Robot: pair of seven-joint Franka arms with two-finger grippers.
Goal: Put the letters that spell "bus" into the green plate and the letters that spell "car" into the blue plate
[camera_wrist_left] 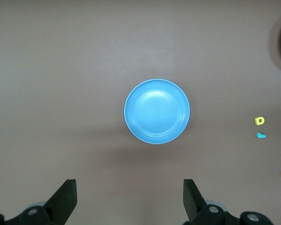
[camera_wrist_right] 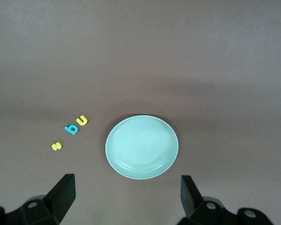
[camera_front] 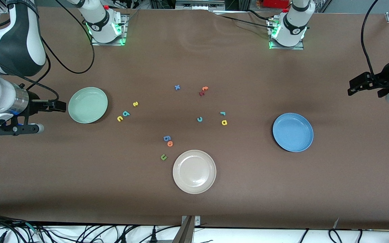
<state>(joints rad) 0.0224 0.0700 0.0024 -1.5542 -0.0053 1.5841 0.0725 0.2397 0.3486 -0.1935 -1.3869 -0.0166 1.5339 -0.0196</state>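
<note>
We see no letter sorted yet: green plate [camera_front: 88,105] and blue plate [camera_front: 292,132] lie bare. The b [camera_front: 126,113], u [camera_front: 120,118], s [camera_front: 135,104] lie beside the green plate; c [camera_front: 199,119], a [camera_front: 224,122], r [camera_front: 222,113] mid-counter. Left end effector [camera_front: 351,86] and right end effector [camera_front: 57,106] wait spread wide, carrying nothing, at their counter ends.

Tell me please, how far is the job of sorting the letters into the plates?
Nothing is done yet. The green plate and the blue plate hold no letters. The teal b, yellow u and yellow s lie beside the green plate; the teal c, yellow a and teal r lie mid-table. Nothing is in hand: the right tool and left tool are open, above their plates. All these letters remain.
</note>
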